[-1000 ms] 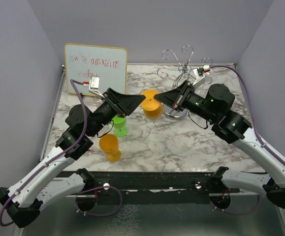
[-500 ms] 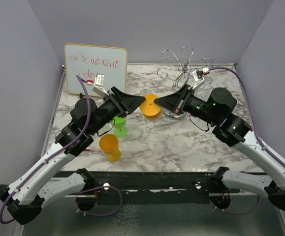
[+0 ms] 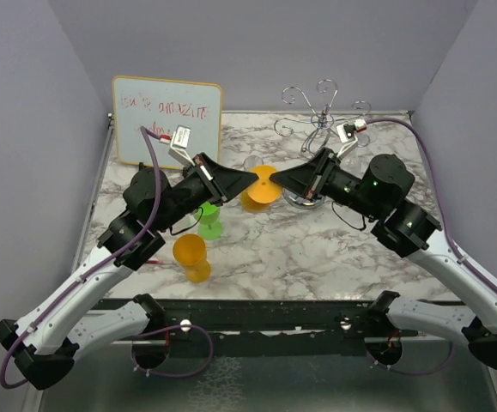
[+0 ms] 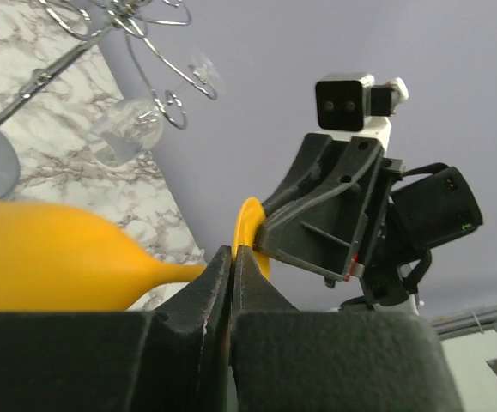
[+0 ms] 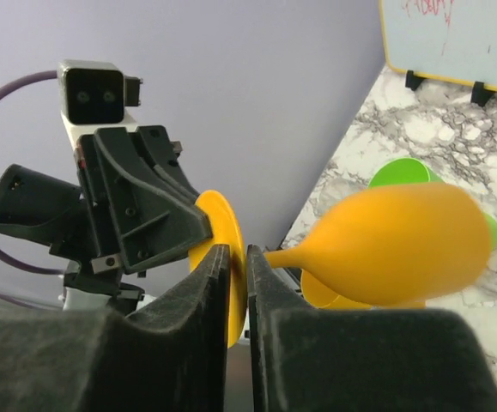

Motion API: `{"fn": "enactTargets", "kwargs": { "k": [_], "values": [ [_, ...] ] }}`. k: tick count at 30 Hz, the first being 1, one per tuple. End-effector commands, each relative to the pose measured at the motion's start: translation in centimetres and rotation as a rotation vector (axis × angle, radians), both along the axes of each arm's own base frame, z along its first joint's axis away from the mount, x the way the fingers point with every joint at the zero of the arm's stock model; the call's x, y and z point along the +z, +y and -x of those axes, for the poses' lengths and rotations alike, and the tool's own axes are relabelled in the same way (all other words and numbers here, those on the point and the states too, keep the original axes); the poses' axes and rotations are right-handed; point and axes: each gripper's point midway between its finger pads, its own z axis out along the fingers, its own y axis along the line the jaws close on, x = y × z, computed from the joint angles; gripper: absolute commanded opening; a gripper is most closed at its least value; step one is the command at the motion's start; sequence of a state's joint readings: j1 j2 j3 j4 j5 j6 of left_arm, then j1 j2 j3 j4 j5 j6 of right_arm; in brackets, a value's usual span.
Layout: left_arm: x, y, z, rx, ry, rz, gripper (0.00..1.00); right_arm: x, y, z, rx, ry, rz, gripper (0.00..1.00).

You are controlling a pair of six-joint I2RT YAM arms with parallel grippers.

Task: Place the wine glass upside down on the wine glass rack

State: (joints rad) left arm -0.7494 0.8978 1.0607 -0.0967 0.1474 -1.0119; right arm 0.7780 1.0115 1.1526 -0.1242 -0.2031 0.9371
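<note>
An orange wine glass (image 3: 256, 192) hangs upside down in the air above the middle of the table. My left gripper (image 4: 233, 251) is shut on the rim of its round foot (image 4: 248, 225). From the opposite side my right gripper (image 5: 238, 251) straddles the same foot (image 5: 222, 225), its jaws slightly parted around the disc. The two grippers meet tip to tip, left gripper (image 3: 250, 178) against right gripper (image 3: 275, 182). The silver wire wine glass rack (image 3: 321, 116) stands at the back right, behind my right arm, and a clear glass (image 4: 132, 133) hangs from one of its arms.
A green glass (image 3: 207, 220) and another orange glass (image 3: 190, 256) stand on the marble table (image 3: 300, 249) under my left arm. A whiteboard (image 3: 167, 120) leans at the back left. Purple walls close in both sides.
My left gripper has come in from the left and closed on the glass's foot. My right gripper has loosened its jaws a little. The glass has drifted slightly left.
</note>
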Motion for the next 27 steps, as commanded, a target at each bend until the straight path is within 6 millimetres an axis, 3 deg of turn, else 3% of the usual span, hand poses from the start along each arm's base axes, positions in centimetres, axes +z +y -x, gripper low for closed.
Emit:
{"fn": "enactTargets", "kwargs": {
  "k": [1,4,8,13,17,22,27],
  "values": [
    [1.8,-0.3,1.4,-0.066,-0.061,-0.003,0.00,1.7,-0.6,0.8,0.002,-0.053,-0.007,0.29],
    [3.4,0.2,1.2,-0.035,-0.093,0.005,0.00,2.6,-1.6,1.0,-0.028,-0.076,-0.007,0.52],
    [5.7,1.4,0.1,0.062,-0.152,0.003,0.00,4.4,-3.9,1.0,-0.122,-0.129,-0.025,0.65],
    [7.4,2.7,-3.5,0.251,-0.228,-0.039,0.00,6.6,-7.0,1.1,-0.242,-0.218,-0.036,0.67],
    [8.3,2.1,-6.5,0.335,-0.274,-0.117,0.00,7.6,-9.1,1.3,-0.315,-0.270,-0.029,0.67],
    [9.0,1.3,-10.3,0.430,-0.296,-0.204,0.00,6.7,-9.6,0.9,-0.344,-0.312,0.030,0.67],
    [8.0,1.0,-15.6,0.527,-0.275,-0.243,0.00,5.4,-9.2,0.5,-0.340,-0.324,0.062,0.67]
  ]
}}
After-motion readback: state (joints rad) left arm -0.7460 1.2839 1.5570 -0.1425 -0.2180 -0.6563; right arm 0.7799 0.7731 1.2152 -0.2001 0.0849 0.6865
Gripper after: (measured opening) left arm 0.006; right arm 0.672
